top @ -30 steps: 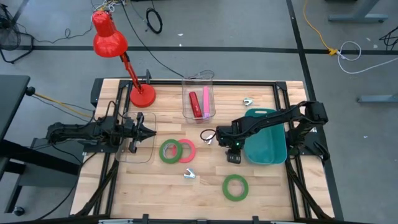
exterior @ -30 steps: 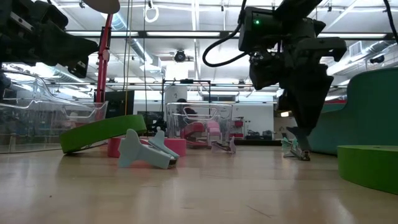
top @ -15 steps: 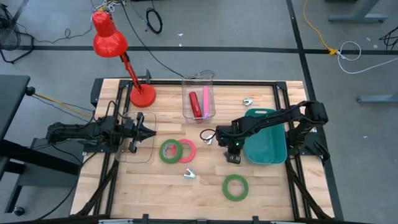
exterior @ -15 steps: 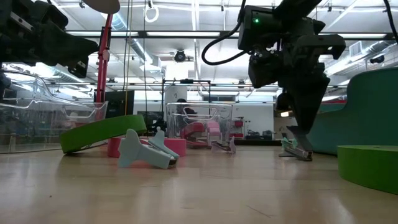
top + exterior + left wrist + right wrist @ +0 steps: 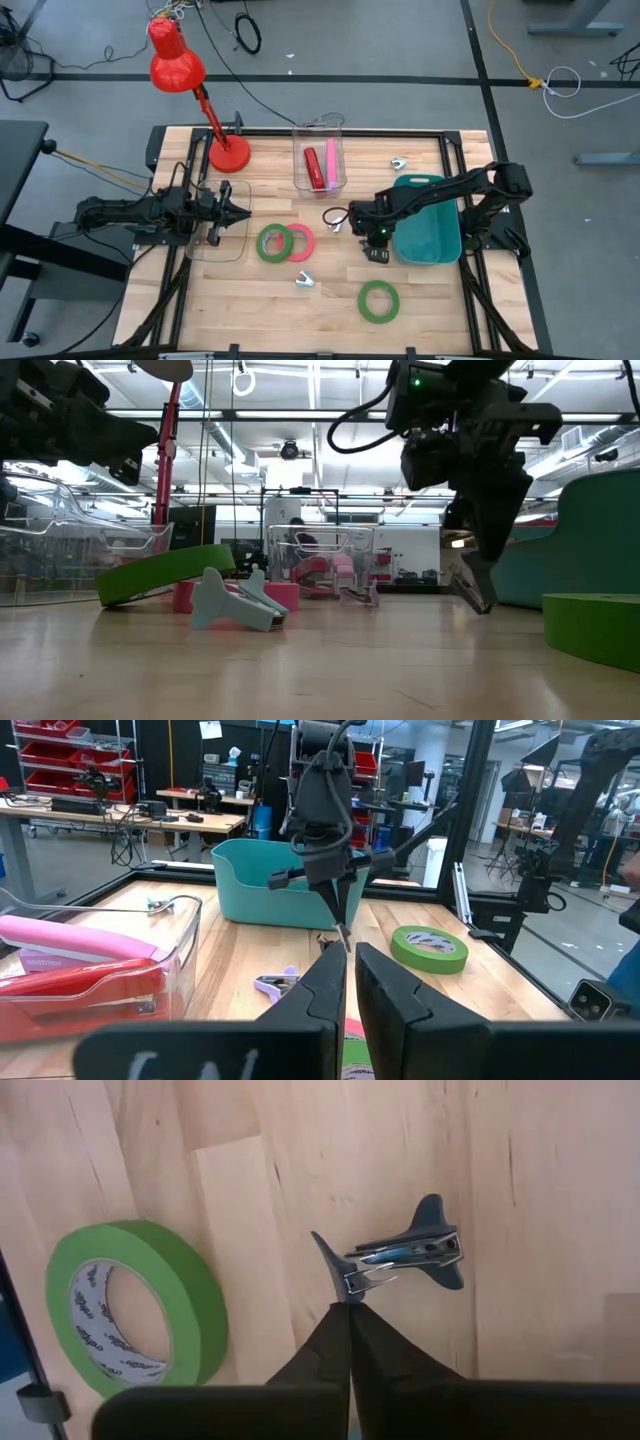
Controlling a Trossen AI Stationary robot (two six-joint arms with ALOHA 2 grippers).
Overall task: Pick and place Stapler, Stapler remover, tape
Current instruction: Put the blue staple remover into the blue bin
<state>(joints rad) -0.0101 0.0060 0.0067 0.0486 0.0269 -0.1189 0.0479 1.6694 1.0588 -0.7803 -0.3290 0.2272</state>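
Note:
My right gripper (image 5: 373, 246) points steeply down over the table's middle, shut at a dark staple remover (image 5: 400, 1258). My left gripper (image 5: 247, 212) waits shut and level at the left, above a clear tray (image 5: 215, 240). One green tape ring (image 5: 270, 243) leans on the pink-red tape ring (image 5: 299, 242). The other green tape ring (image 5: 378, 301) lies flat near the front. Two staplers, one red (image 5: 312, 167) and one pink (image 5: 330, 165), lie in a clear bin (image 5: 320, 150). A second staple remover (image 5: 305, 281) lies in front of the rings. My right gripper pinches the staple remover's near end (image 5: 345, 1288) between its two fingertips (image 5: 335, 1325), coming from above and slanting. The rest of the remover sticks out beyond the fingertips. Whether it is clear of the table I cannot tell.
A teal bin (image 5: 430, 232) stands right of my right gripper. A red desk lamp (image 5: 229, 153) stands at the far left. A third staple remover (image 5: 398, 162) lies near the back edge, right of centre. Black rails (image 5: 320, 131) frame the table.
My right gripper has shut at the staple remover while staying over the same spot. In the low view the remover no longer lies flat on the table below the fingertips.

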